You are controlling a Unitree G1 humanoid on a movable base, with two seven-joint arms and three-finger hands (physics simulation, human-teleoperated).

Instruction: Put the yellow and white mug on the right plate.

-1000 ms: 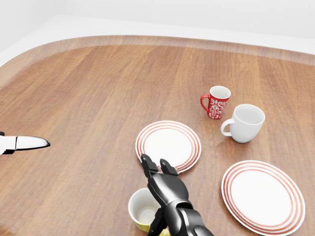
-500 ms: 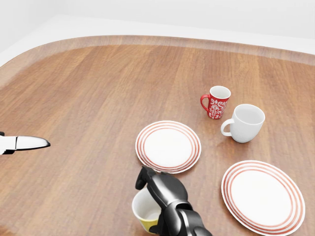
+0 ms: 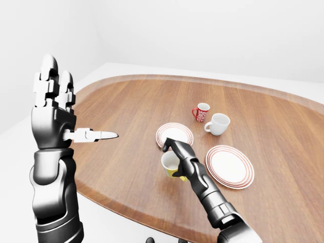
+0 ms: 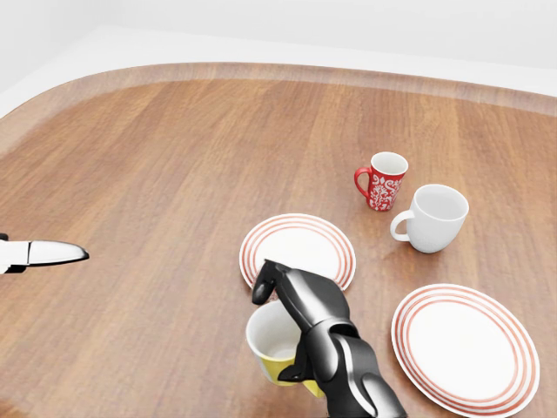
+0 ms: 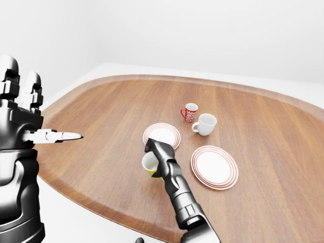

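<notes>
Fingers (image 4: 266,280) of the right hand (image 4: 309,318) are clenched around the yellow and white mug (image 4: 277,344), one dark finger hooked over its rim at the upper left and another pressed against its yellow lower wall. In the head view the mug sits low in the picture, just below the left plate (image 4: 298,259), its white inside showing and its mouth tipped toward the left. Whether its base touches the counter (image 4: 174,174) or hangs just clear of it cannot be told from these views.

Right of the mug, apart from it, lies the right plate (image 4: 465,345), white with red rings and bare on top. Above the two plates in the head view stand a red patterned mug (image 4: 383,181) and, just beside it to the lower right, a plain white mug (image 4: 432,218), both upright with handles pointing left.

In the left-eye view the left hand (image 3: 53,109) is raised well off to the left of the plates, its fingers released and standing straight up, holding nothing, with a pale thumb (image 3: 93,135) jutting out to the right over the counter edge. That thumb tip shows alone at the left edge of the head view. The counter is brown wood with a rounded rim.
</notes>
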